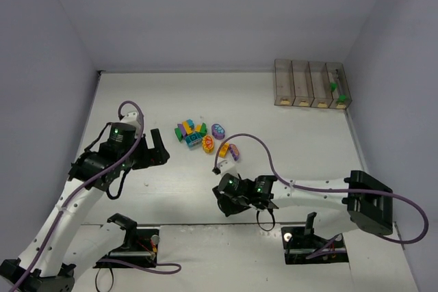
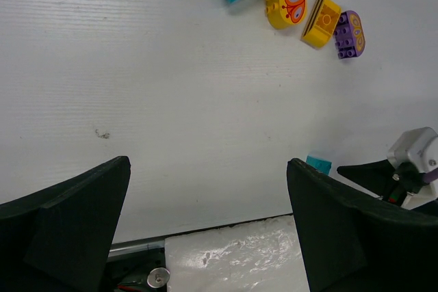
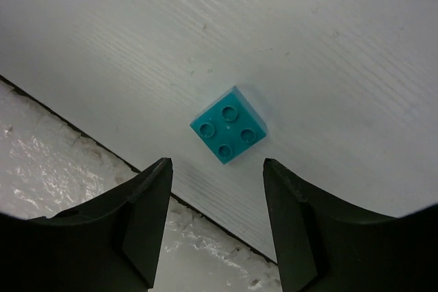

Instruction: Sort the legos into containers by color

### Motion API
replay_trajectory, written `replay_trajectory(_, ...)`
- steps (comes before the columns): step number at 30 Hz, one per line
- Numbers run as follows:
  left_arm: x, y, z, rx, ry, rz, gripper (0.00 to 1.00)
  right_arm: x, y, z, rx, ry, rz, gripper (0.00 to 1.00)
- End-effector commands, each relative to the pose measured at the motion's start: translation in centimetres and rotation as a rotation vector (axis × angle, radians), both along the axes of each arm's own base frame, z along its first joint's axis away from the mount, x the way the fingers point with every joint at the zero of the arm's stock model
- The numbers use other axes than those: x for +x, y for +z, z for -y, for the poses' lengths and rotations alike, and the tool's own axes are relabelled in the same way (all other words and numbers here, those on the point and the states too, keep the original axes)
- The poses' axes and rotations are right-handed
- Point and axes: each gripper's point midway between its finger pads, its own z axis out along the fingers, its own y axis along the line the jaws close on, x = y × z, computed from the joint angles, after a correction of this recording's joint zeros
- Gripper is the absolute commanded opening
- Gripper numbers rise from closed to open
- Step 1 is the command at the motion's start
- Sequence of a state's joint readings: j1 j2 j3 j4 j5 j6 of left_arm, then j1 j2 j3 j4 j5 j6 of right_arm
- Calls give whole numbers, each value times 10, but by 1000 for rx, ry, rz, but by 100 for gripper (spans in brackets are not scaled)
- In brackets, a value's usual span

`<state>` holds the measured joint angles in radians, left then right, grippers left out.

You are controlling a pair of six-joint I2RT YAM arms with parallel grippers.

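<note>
teal brick [image 3: 228, 125] lies untouched on the white table [image 3: 321, 39] just beyond the right gripper [image 3: 217, 165], half open and empty.

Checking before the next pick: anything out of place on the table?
A small teal four-stud plastic brick lies alone near the near edge of the white table, apart from the colourful brick cluster, just beyond the open right hand.

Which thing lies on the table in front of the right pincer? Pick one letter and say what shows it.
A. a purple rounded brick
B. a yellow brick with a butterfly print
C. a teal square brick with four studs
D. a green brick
C: the right wrist view shows a teal four-stud brick lying flat on the table just ahead of the right pincer, whose jaws stand apart and do not touch it.
</note>
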<state>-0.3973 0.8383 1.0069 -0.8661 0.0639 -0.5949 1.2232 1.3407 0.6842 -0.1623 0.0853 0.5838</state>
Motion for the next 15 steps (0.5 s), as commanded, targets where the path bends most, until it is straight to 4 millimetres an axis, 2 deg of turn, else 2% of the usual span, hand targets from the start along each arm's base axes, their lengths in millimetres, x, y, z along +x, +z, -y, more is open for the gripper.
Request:
replay_trajectory(1, 8, 21, 5, -32, -11, 56, 90, 14, -4, -10, 12, -51, 60, 52)
replay_trajectory(5, 6, 21, 3, -24, -15, 57, 90, 24, -12, -16, -35, -49, 88, 52)
replay_trajectory(11, 4, 17, 4, -22, -22, 50, 90, 22, -30, -22, -92, -15, 57, 50)
replay_trajectory(14, 3, 14, 3, -17, -24, 44, 90, 20, -36, -23, -102, -9, 39, 41)
replay_trajectory(15, 4, 14, 3, -15, -22, 46, 90, 19, -36, -23, -101, -6, 37, 31)
